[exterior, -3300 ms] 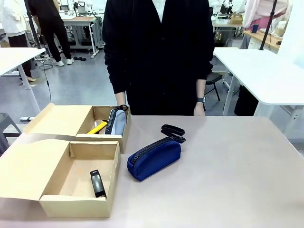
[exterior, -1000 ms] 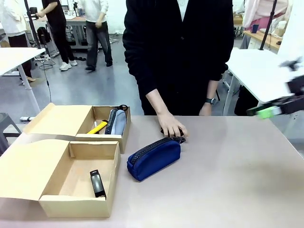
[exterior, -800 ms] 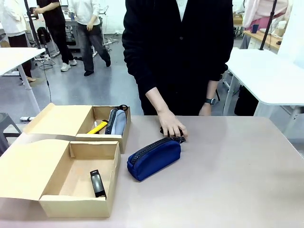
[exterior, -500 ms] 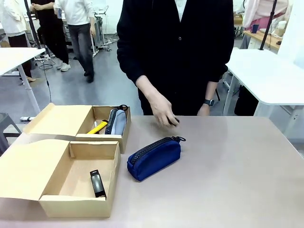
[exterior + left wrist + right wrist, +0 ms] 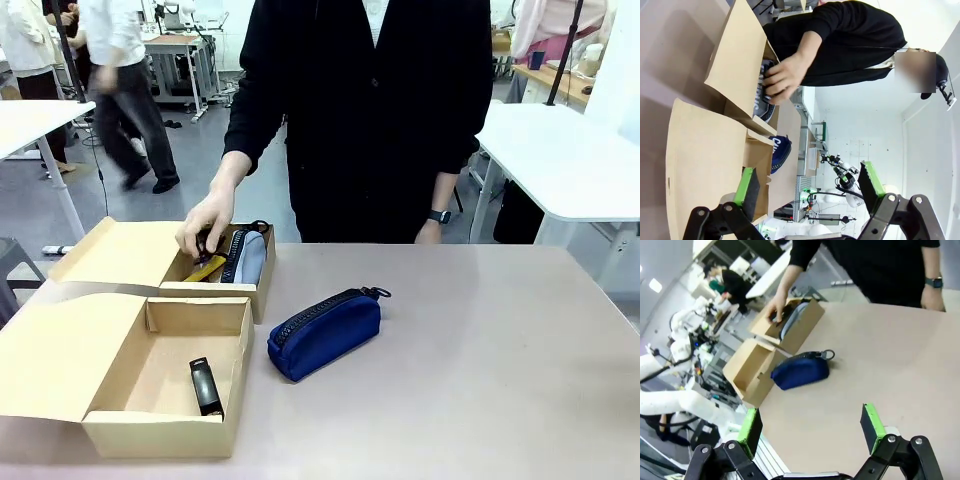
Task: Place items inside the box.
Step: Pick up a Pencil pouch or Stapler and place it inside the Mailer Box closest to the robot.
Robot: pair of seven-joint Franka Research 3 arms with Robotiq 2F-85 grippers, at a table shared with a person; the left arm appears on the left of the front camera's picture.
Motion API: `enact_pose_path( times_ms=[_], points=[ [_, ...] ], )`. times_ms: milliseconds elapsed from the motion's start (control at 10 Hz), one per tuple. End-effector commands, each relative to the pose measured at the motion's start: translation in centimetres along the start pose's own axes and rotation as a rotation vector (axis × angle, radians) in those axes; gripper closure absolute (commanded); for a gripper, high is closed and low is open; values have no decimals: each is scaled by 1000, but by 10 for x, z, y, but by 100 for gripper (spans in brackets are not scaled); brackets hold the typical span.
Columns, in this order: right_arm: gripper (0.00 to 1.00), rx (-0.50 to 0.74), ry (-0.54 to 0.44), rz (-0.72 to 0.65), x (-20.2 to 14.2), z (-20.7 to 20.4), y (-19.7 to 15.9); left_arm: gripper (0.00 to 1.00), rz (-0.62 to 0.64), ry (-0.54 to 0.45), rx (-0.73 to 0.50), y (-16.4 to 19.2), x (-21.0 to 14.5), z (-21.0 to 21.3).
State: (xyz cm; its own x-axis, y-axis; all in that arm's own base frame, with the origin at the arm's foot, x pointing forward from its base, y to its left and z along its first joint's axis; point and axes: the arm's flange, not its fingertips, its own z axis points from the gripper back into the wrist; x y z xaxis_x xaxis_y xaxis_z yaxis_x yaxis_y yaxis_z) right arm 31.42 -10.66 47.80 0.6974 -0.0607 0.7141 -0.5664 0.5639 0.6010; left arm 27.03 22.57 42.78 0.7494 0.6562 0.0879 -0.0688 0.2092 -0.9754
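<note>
Your left hand [image 5: 809, 182] and right hand [image 5: 810, 426] are both wide open and hold nothing. The black marker [image 5: 206, 386] lies in the near box [image 5: 160, 435]. The blue pouch [image 5: 325, 333] sits on the table [image 5: 480, 350] just beside it, so it is left to do. The person's hand [image 5: 207, 228] reaches into the far box [image 5: 130, 250], by the grey pouch [image 5: 248, 256] and yellow knife [image 5: 207, 268].

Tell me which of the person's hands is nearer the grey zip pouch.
Right. The person's right hand reaches into the far box, just beside the grey zip pouch; their left hand hangs at the table's far edge, well away.
</note>
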Motion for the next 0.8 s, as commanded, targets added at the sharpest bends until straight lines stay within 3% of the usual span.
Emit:
enact_pose_path(
  times_ms=[0, 100, 400, 500, 700],
  points=[
    [0, -24, 83, 163, 5, -51, 21, 0, -17, 0, -18, -1, -1, 0],
    [0, -47, 166, 269, 12, -84, 33, 0, -17, 0, -18, -1, -1, 0],
    [0, 50, 389, 504, 25, -183, 72, 0, -17, 0, -18, -1, -1, 0],
    [0, 52, 406, 597, 22, -221, 88, 0, -17, 0, -18, -1, -1, 0],
    [0, 174, 501, 825, 1, -296, 124, 0, -17, 0, -18, -1, -1, 0]
  ],
)
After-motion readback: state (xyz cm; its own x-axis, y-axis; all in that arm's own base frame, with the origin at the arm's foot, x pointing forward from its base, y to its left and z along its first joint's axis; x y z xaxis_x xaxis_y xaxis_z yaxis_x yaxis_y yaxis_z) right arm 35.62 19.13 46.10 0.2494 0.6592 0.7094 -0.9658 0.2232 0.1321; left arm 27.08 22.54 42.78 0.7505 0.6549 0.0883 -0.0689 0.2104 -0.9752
